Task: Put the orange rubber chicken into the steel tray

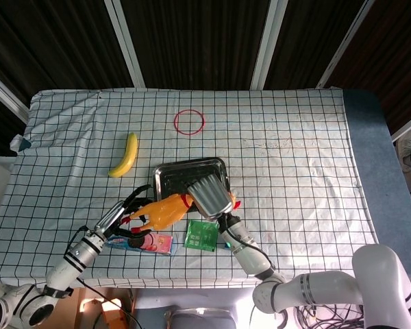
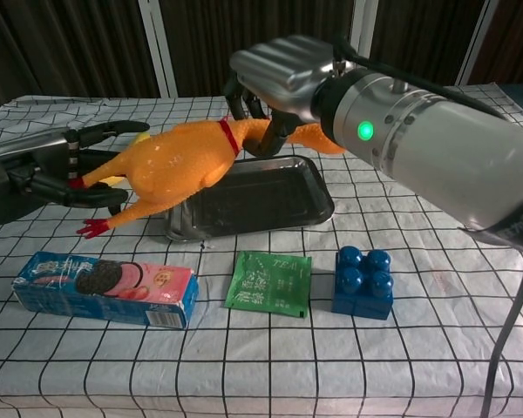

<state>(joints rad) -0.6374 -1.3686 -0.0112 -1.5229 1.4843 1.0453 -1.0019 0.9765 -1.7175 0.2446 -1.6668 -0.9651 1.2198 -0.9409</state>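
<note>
I see the orange rubber chicken (image 2: 170, 165) held up off the desk by its neck, body slanting down to my left, red feet dangling just beside the steel tray (image 2: 270, 205). The tray is shallow, rectangular, shiny, lying flat and holding nothing.
</note>
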